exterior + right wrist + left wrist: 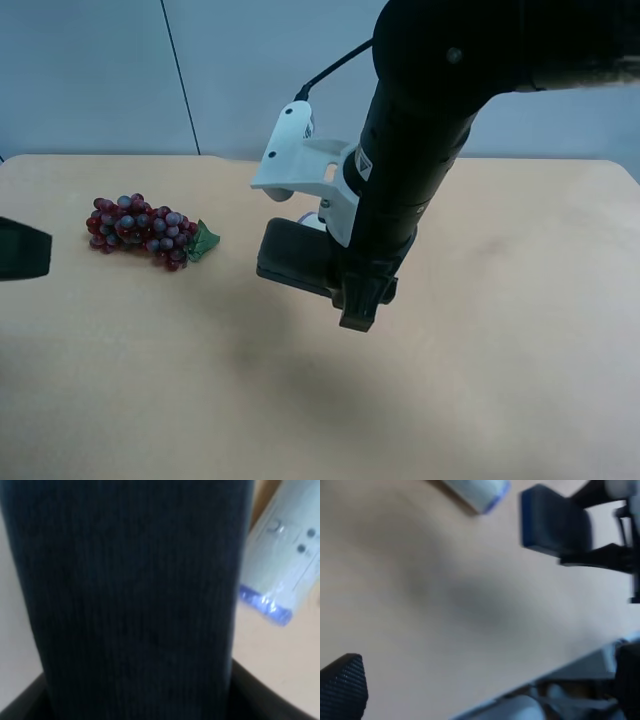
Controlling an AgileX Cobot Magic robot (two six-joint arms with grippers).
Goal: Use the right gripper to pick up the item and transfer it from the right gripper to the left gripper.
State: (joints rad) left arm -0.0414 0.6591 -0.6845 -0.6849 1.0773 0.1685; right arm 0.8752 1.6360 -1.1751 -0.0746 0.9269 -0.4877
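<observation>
My right gripper [345,285], on the thick black arm with the white bracket, is shut on the item [292,254], a flat dark pad, and holds it above the middle of the table. In the right wrist view the pad [135,595] fills most of the frame. In the left wrist view the pad [554,524] shows in the right gripper's fingers [600,557], off the table. My left gripper [24,250] is at the exterior high view's left edge, far from the pad. Only one of its fingers [342,687] shows clearly, set wide to the side, with nothing in it.
A red-purple grape bunch [143,229] lies on the tan table [500,350], left of the pad. A white-and-purple cylinder [287,565] lies on the table beyond the pad, mostly hidden by the arm in the exterior view. The table's edge [560,672] shows in the left wrist view.
</observation>
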